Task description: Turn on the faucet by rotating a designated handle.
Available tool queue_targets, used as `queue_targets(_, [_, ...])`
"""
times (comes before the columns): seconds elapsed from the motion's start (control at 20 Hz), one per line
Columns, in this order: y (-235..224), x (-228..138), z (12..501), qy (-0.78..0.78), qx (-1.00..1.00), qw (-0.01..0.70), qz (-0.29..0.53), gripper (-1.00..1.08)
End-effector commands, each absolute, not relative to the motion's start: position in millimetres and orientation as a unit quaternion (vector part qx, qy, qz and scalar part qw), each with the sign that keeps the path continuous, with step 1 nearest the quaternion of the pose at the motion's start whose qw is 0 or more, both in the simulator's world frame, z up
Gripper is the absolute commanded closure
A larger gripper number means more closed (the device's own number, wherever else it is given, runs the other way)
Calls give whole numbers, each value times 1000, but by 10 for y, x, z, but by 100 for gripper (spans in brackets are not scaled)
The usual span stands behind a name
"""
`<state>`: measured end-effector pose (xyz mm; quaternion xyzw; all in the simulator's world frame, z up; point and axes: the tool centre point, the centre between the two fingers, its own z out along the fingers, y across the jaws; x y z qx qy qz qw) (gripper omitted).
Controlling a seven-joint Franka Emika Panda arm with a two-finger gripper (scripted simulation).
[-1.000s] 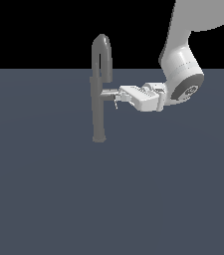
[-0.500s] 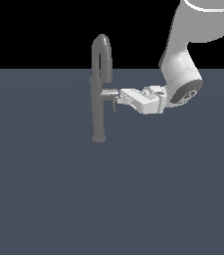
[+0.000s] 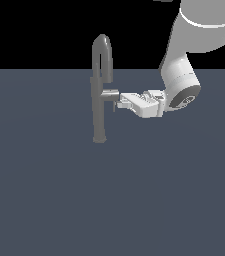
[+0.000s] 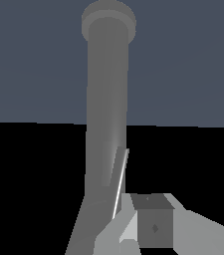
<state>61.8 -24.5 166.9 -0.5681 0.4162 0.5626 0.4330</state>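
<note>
Handle projecting sideways from upright faucet; gripper touching its rounded end, finger spacing not discernible.

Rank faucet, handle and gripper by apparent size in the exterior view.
1. Faucet: tallest by far, post plus arched spout.
2. Gripper: white hand and fingers, much shorter than the faucet.
3. Handle: short stub off the post, smallest.
The gripper sits at the handle, so nearness barely skews this.

Flat, even, dim simulator lighting; no cast shadows, slightly soft renders.
</note>
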Motion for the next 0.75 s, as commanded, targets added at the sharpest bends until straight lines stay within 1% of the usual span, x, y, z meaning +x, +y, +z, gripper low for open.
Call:
queue_targets(0.0, [-149,719,1661,416,-570,437,559,108])
queue_targets(0.7, [-45,925,1365,432,-559,434,558,108])
